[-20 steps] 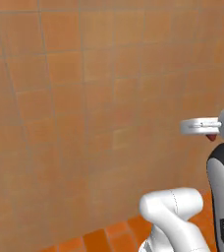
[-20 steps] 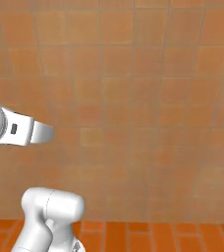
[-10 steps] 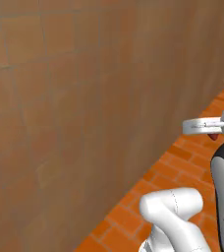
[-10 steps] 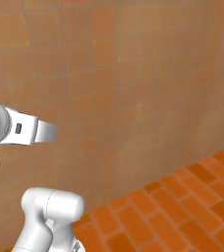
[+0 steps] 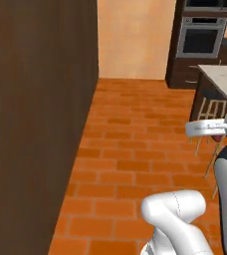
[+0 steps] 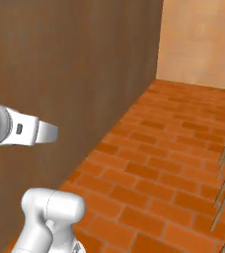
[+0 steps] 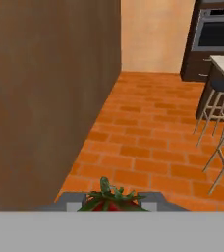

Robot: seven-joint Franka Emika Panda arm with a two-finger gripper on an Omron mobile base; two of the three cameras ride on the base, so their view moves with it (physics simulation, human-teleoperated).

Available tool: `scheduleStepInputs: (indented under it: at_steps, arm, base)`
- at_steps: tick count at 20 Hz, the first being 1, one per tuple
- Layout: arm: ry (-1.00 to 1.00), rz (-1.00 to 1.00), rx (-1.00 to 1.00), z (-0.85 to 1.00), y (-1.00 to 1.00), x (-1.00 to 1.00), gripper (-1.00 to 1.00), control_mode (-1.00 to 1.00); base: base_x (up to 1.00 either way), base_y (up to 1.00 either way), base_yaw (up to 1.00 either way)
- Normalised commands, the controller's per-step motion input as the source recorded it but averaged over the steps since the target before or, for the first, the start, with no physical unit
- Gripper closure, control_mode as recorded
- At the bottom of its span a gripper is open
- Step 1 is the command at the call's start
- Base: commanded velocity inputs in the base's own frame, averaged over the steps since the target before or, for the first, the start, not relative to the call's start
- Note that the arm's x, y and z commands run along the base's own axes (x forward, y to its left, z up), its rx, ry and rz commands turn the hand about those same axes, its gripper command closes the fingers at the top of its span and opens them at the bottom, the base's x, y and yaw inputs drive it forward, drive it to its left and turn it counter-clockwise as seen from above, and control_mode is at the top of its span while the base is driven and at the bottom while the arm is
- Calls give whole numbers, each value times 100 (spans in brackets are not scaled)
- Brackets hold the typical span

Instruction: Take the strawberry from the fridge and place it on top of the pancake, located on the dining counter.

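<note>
Pinched between the two dark finger tips of the pincer (image 7: pixel 113 205), at the bottom of the hand view, sits the strawberry (image 7: pixel 112 199): a small red berry crowned by ragged green leaves that stick up above the tips. Only the top of the fruit shows, so how much of it the pads cover cannot be told. In both base views the pincer itself shows at the edge; the white arm (image 5: pixel 177 219) with its rounded, glossy joints rises in the foreground.

Below and ahead of the pincer stretches a floor of orange brick tiles (image 7: pixel 148 147), laid in staggered rows with thin pale joints. To the pincer's left stands a tall, flat, dark brown wall (image 7: pixel 45 93) with a faint wood-like grain, running straight away from it to a plain peach-coloured back wall (image 7: pixel 153 34).

Far ahead and to the pincer's right, a built-in oven (image 5: pixel 202 37) with a grey frame and dark glass door sits in dark wooden cabinets (image 5: pixel 185 72). Nearer on that same side, a corner of the dining counter (image 5: pixel 222 79) shows as a pale, marbled slab on a dark base. Slim stools (image 7: pixel 217 106) with thin pale wooden legs and dark seats stand against it, well to the right of the pincer. No container can be seen.
</note>
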Motion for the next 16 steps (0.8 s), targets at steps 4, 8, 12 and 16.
scheduleStepInputs:
  at_steps: [4, 8, 12, 16]
  arm:
    - [0, 0, 0, 0, 0, 0, 100, 100]
    - [0, 0, 0, 0, 0, 0, 100, 100]
    - [0, 0, 0, 0, 0, 0, 100, 100]
    - [0, 0, 0, 0, 0, 0, 100, 100]
  base:
    - [0, 0, -100]
    - [11, 9, -98]
    - [66, 53, -81]
    - [95, 75, -71]
